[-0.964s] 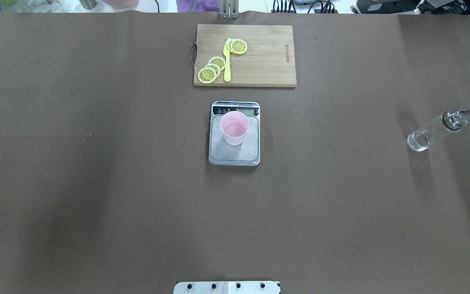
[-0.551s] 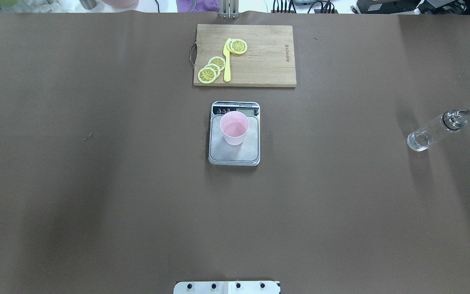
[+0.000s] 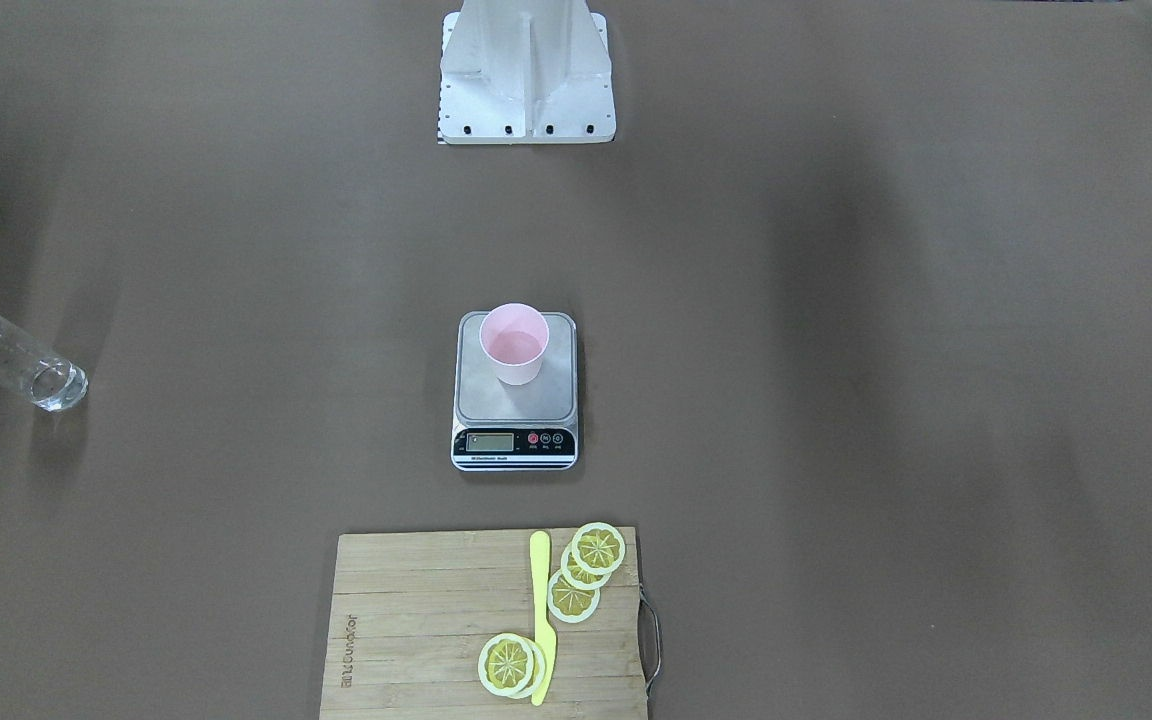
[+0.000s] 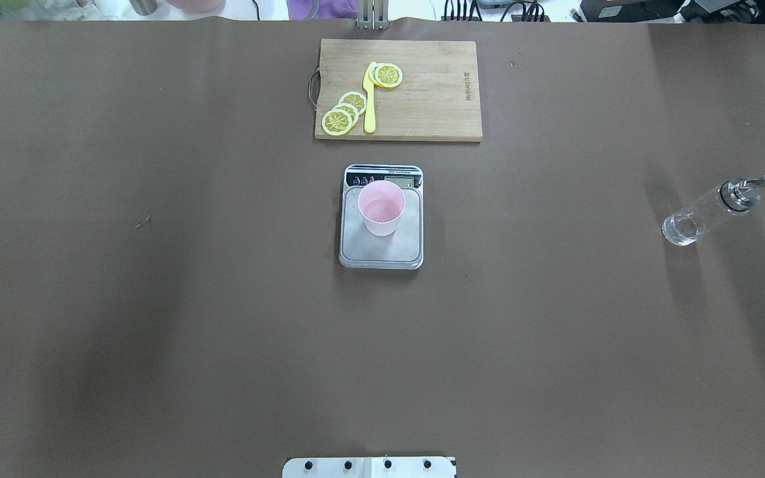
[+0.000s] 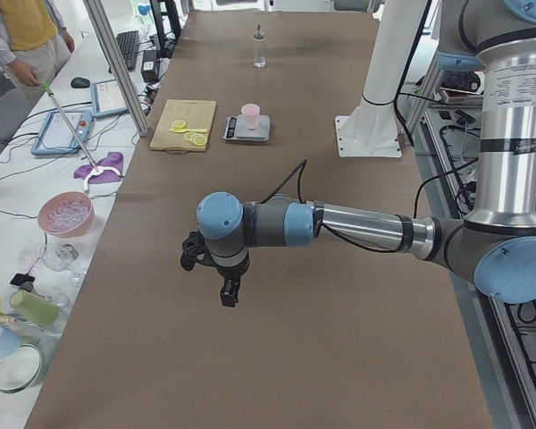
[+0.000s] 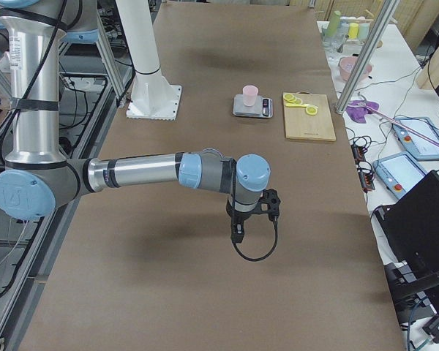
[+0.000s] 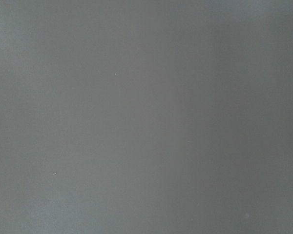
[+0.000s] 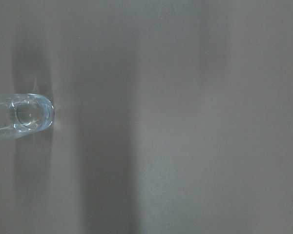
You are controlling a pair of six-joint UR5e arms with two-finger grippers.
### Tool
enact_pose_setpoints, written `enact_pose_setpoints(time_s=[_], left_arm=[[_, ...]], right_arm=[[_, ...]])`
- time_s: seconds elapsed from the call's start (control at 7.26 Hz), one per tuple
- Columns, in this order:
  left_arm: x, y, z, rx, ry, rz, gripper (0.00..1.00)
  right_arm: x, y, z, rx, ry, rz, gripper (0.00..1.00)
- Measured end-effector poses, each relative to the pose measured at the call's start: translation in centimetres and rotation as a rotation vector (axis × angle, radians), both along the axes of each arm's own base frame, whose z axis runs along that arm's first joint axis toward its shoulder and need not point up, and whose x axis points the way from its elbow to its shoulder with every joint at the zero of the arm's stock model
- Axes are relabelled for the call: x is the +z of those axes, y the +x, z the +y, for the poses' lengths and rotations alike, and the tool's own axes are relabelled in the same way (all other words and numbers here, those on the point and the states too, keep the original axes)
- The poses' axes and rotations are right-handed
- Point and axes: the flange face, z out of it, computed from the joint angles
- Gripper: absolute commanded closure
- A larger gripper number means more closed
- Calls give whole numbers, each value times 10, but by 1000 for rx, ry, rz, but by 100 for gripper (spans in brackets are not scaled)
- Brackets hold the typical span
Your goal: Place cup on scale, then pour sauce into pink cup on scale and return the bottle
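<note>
cup [image 4: 381, 207] sits on scale [image 4: 380, 255] mid-desk, and the slim bottle [image 4: 708, 212], upright near the desk's right edge, could topple if the right fingers [image 6: 237, 232], spread or not i cannot tell, clip it.

Nothing is reading clearly in any view. A short brand mark is running along one end of the bamboo cutting board [image 3: 406, 600], too small to make out. Tiny white print is sitting on the black front strip of the scale [image 3: 551, 395], beneath its LCD display [image 3: 491, 441], whose digits are not showing legibly.
</note>
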Motion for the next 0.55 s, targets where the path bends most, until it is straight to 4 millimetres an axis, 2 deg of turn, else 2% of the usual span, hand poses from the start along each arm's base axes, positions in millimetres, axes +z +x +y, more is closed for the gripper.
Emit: enact_pose_setpoints(time_s=[0.55], left_arm=[[-2,-1,-1,0,8,-5,2]], right_arm=[[-11,1,1,2,22,5,0]])
